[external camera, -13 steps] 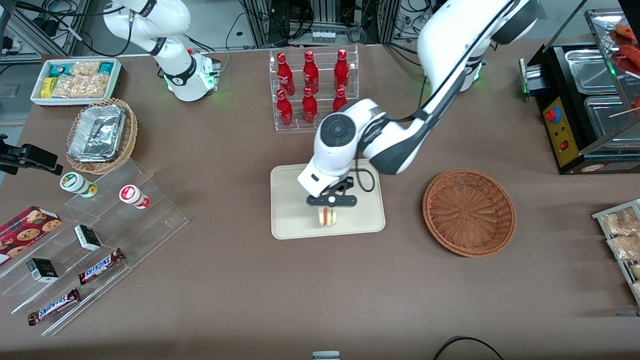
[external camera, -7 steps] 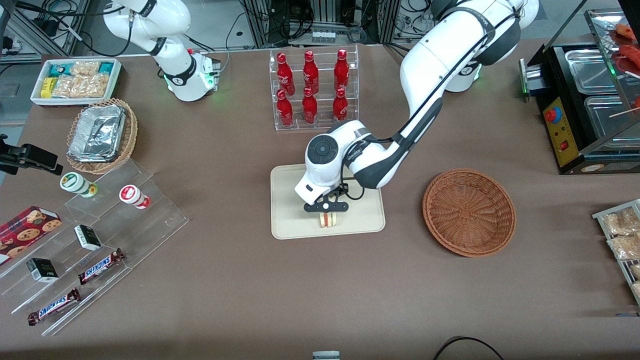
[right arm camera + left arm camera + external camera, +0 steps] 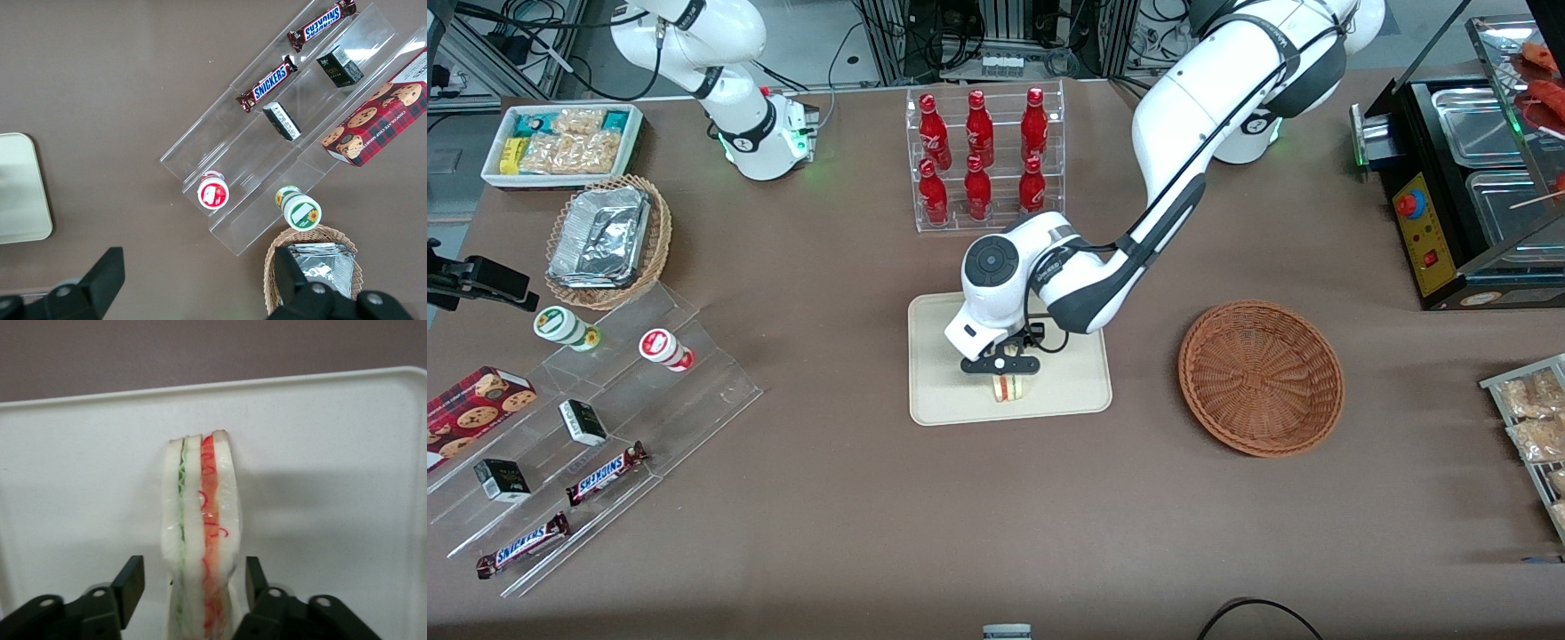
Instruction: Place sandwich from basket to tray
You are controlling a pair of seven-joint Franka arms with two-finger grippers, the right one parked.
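Cream-beige tray (image 3: 951, 400) carries the sandwich (image 3: 1009, 388) upright, the pincer (image 3: 1000, 366) low over it; the wicker basket (image 3: 1260, 377) lies toward the working arm's end. Wrist view: fingers (image 3: 131, 580) spread apart, flanking the sandwich (image 3: 200, 540) without touching.

Left arm (image 3: 1192, 116): glossy white shell links, dark grey bands at joints. Round dark grey cap (image 3: 991, 261) on wrist joint. Thin black cable runs along forearm, loops near wrist. Green light at base. Gripper (image 3: 1000, 365) over tray: black crossbar, small white dot at centre. Wrist view: black fingers (image 3: 130, 581), angular, matte; silver screw heads on jaw blocks.
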